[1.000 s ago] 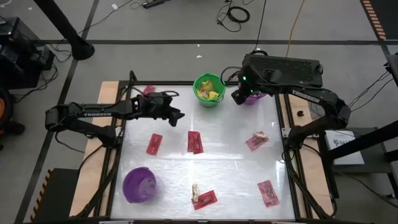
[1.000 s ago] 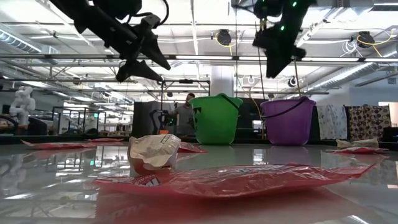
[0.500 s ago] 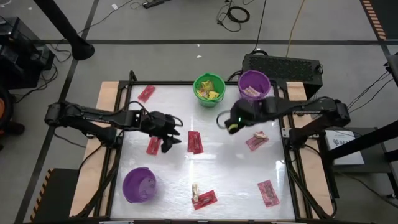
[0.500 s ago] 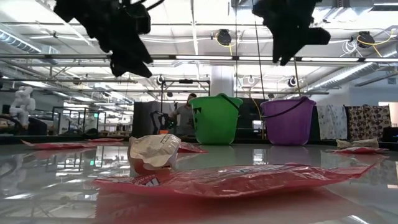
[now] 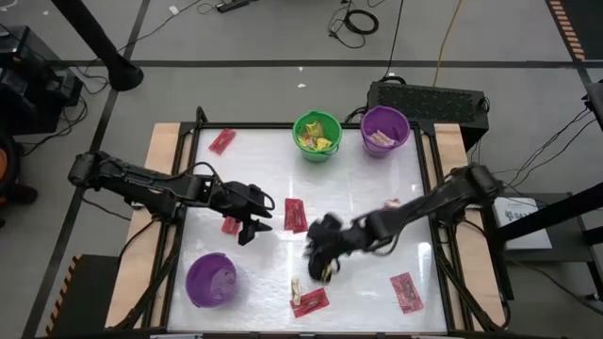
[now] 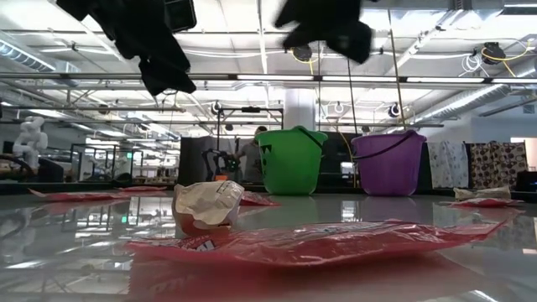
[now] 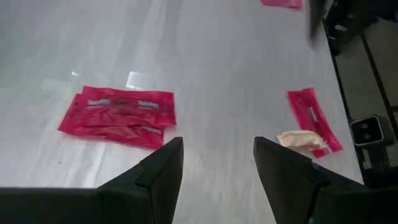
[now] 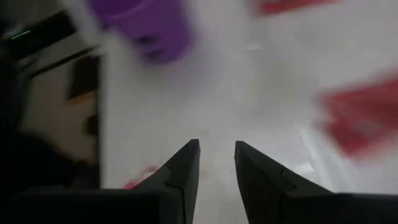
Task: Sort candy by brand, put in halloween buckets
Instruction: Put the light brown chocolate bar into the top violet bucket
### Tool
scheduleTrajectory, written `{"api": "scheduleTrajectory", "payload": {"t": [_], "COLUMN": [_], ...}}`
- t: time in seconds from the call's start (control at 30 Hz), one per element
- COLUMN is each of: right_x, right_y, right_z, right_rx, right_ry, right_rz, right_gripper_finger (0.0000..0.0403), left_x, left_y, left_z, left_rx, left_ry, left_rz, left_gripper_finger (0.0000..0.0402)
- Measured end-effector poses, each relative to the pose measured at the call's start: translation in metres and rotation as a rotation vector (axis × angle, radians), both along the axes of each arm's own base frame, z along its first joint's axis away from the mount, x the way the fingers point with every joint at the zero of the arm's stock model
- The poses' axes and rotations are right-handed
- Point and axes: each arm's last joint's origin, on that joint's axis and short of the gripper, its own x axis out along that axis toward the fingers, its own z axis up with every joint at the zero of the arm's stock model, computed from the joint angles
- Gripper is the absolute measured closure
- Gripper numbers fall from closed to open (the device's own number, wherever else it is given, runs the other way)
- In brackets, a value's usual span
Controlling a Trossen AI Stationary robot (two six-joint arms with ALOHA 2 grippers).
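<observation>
Overhead, both grippers (left (image 5: 252, 226), right (image 5: 322, 266)) hover empty.

The middle of the table (image 5: 349, 188) has bare room between the red packets (image 5: 296, 215). At the top of the high view, the green bucket (image 5: 317, 137) and a purple bucket (image 5: 384, 130) block the back edge. Another purple bucket (image 5: 211, 281) fills the lower left corner. Both arms reach across the middle.
</observation>
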Motion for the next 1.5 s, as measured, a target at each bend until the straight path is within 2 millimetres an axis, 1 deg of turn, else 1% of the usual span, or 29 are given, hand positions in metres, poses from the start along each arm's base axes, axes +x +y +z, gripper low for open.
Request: {"api": "scheduleTrajectory", "payload": {"t": [0.13,0.23,0.33,0.5,0.63,0.83,1.03,1.37,1.5], "right_x": [0.020,0.028,0.034,0.039,0.041,0.044,0.044,0.044,0.044], "right_y": [0.036,0.054,0.061,0.056,0.051,0.044,0.038,0.038,0.041], "right_z": [-0.036,-0.065,-0.085,-0.103,-0.105,-0.105,-0.108,-0.108,-0.117], "right_rx": [-0.015,-0.073,-0.074,-0.054,-0.084,-0.151,-0.152,-0.122,-0.076], "right_ry": [-0.085,-0.111,-0.111,-0.063,-0.062,-0.071,-0.039,-0.029,0.008], "right_rz": [0.252,0.379,0.382,0.339,0.342,0.294,0.282,0.263,0.283], "right_gripper_finger": [0.0308,0.0308,0.0308,0.0308,0.0308,0.0308,0.0308,0.0308,0.0308], "left_x": [-0.001,-0.001,-0.001,-0.001,-0.001,-0.001,-0.001,-0.002,-0.002], "left_y": [-0.005,-0.007,-0.007,-0.007,-0.006,-0.006,-0.006,-0.005,-0.005], "left_z": [0.000,0.000,0.000,0.000,0.000,0.000,0.000,-0.002,-0.001], "left_rx": [0.002,0.004,0.005,0.021,0.042,0.055,0.057,0.072,0.073], "left_ry": [-0.002,-0.002,-0.002,-0.006,-0.011,-0.012,-0.012,0.006,0.006], "left_rz": [-0.025,-0.031,-0.031,-0.044,-0.059,-0.041,-0.039,-0.023,-0.021], "left_gripper_finger": [0.0198,0.0198,0.0198,0.0198,0.0198,0.0198,0.0198,0.0198,0.0198]}}
